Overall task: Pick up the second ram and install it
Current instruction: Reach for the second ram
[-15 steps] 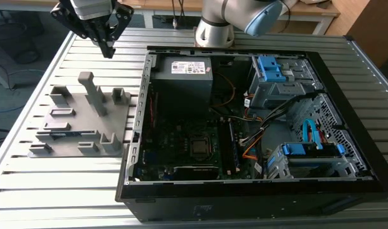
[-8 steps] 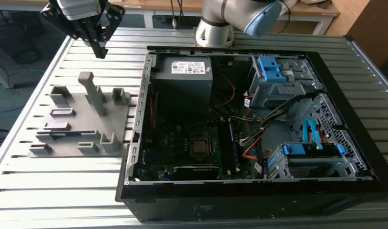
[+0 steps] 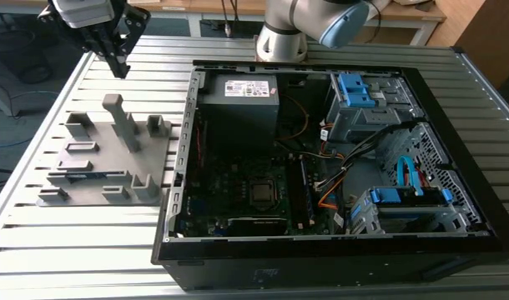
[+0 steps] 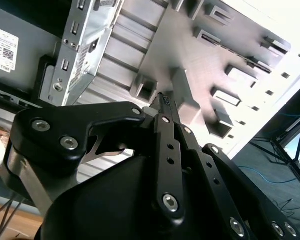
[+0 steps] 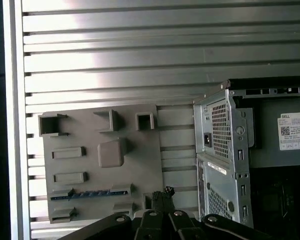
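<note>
Nearest thing first: the open black PC case (image 3: 321,265) lies on its side on the slatted metal table (image 3: 87,250). It's just beside the gray holder plate (image 3: 104,156), on the exterior view's right of it.

For writing, the one real label I can spot is the white sticker (image 3: 246,89) on the power supply. That's roughly level with the plate's far end. It has black print and a couple of little code squares.

The second ram (image 5: 90,194) sits in a slot toward the plate's near end. In the first wrist view it's a thin blue-green strip standing on its edge. Its long axis runs straight across the plate, with one end pointing at the case and the other at the plate's outer side. Any label on it is too small for me to make out.

The plate's tall post (image 3: 121,122) stands farther back than the ram.

High above the plate, the gripper (image 3: 119,70) hangs in the air, fingers aimed down at the table and well apart from the ram. The fingertips are pinched together with nothing between them, and they aren't touching anything.

Farthest back, on the exterior view's right of the plate, is the arm base (image 3: 279,44).
</note>
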Robot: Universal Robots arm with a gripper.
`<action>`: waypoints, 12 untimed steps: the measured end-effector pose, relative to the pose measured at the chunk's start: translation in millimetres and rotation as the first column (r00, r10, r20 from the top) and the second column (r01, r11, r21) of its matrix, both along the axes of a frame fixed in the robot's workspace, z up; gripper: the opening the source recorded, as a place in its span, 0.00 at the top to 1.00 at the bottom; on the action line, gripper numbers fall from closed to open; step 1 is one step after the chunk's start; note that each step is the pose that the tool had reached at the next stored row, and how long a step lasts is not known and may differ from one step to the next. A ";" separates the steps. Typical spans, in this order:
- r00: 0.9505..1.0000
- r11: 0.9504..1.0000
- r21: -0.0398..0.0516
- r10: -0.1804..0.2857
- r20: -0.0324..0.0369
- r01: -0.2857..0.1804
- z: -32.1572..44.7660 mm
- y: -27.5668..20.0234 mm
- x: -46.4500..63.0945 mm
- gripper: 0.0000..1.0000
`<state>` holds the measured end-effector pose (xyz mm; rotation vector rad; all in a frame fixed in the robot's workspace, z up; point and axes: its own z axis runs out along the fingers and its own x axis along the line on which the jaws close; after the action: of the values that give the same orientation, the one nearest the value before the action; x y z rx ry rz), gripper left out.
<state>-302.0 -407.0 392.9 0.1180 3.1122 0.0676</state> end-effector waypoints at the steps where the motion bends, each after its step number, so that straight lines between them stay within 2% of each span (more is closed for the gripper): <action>1: 1.000 1.000 0.000 0.000 0.000 0.000 0.0 -1.3 -2.0 0.90; 12: 1.000 1.000 0.000 0.000 0.000 0.000 -2.2 -20.8 -28.0 0.90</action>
<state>-330.0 -427.8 390.7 0.1179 3.1122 0.0675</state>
